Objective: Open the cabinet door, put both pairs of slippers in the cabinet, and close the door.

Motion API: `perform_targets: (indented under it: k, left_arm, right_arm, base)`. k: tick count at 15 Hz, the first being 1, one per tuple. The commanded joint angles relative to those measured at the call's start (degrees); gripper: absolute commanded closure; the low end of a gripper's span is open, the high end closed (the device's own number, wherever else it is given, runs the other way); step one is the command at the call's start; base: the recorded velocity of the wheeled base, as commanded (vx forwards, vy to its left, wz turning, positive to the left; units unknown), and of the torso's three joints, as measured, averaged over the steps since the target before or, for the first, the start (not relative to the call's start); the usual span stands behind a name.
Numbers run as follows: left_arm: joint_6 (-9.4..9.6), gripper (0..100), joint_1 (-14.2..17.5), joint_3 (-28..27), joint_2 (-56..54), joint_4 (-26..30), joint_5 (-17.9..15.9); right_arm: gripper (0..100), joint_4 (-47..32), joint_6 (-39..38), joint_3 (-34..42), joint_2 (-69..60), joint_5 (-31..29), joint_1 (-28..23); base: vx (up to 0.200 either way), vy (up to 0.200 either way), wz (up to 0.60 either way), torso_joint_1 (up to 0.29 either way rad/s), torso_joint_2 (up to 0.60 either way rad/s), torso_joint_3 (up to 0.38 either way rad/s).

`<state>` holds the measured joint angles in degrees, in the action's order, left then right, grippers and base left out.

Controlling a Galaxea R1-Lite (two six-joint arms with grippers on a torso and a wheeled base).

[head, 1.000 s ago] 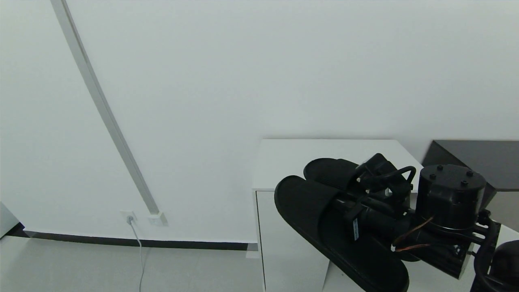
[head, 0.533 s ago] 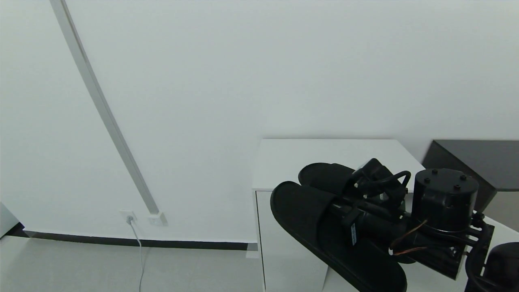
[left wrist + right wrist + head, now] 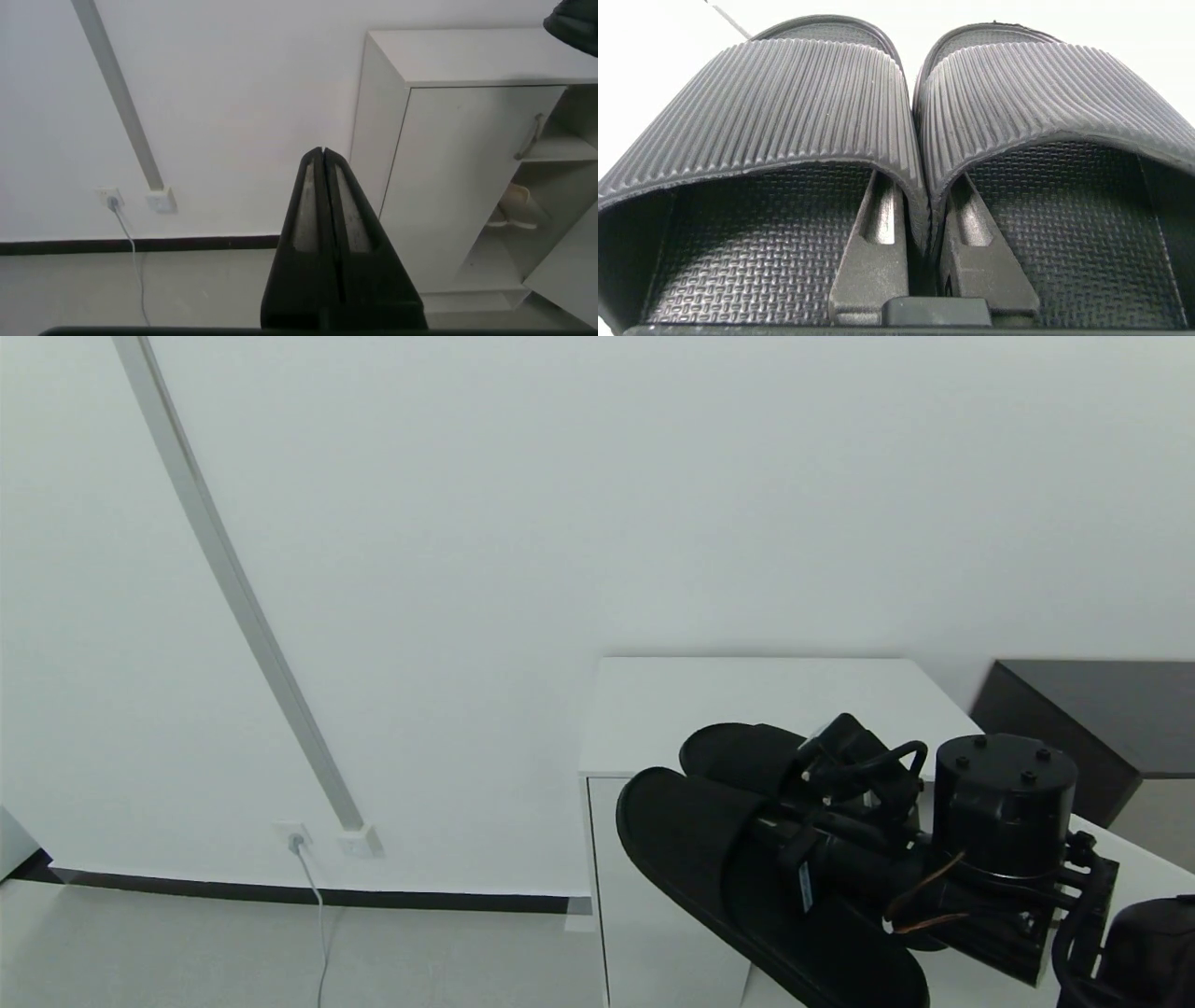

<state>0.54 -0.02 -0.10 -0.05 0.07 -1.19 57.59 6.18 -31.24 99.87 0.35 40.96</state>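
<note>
- Black ribbed rubber comes first: the pair of slippers (image 3: 813, 121) sits side by side, broad straps grooved lengthwise and footbeds stamped with a fine woven-looking tread.
- The right tool (image 3: 920, 201) is closed on the pair. One finger goes under each strap and the two inner strap edges are pinched between them, so both slippers hang from one grip.
- From the head view the pair is in the air, in front of the cabinet's top edge, toes pointing left and soles tilted.
- The left tool (image 3: 324, 159) hangs lower and off to the left with its flat fingers pressed together on nothing.
- The cabinet (image 3: 448, 56) is matt white board, square-edged, with a slim bar handle (image 3: 530, 137) on the closed panel.
- To the right of that panel the inside is exposed: a shelf (image 3: 561, 149), and below it a pale shape (image 3: 517, 207) that may be the other pair, though I cannot tell.
- I judge the door-opening done and this the carrying-in step.
- The next move calls for lowering the pair to the open bay and sliding it in level, clear of the shelf edge, since soft straps could slip from a pinch.
- Behind it all is a plain white wall with a grey trunking strip (image 3: 233, 588) running down to a socket (image 3: 297, 838).
</note>
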Motion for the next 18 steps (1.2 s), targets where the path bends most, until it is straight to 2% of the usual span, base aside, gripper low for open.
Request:
perform_targets:
  k: [1,15,18]
  left_arm:
    - [-0.01,100,0.02,0.01,0.05,0.01,-0.04]
    - [-0.01,100,0.02,0.01,0.05,0.01,-0.04]
    - [-0.01,100,0.02,0.01,0.05,0.01,-0.04]
  right_arm:
    - [100,-0.02,-0.03,0.13,0.51,0.0,0.0]
    - [100,4.64,-1.7,2.24,1.65,0.17,-0.09]
    - [100,4.64,-1.52,2.5,1.65,0.17,-0.09]
  base:
    - [0.0,-0.2,0.0,0.002,0.0,0.002]
    - [0.0,-0.2,0.0,0.003,0.0,0.002]
    - [0.0,0.0,0.0,0.0,0.0,0.0]
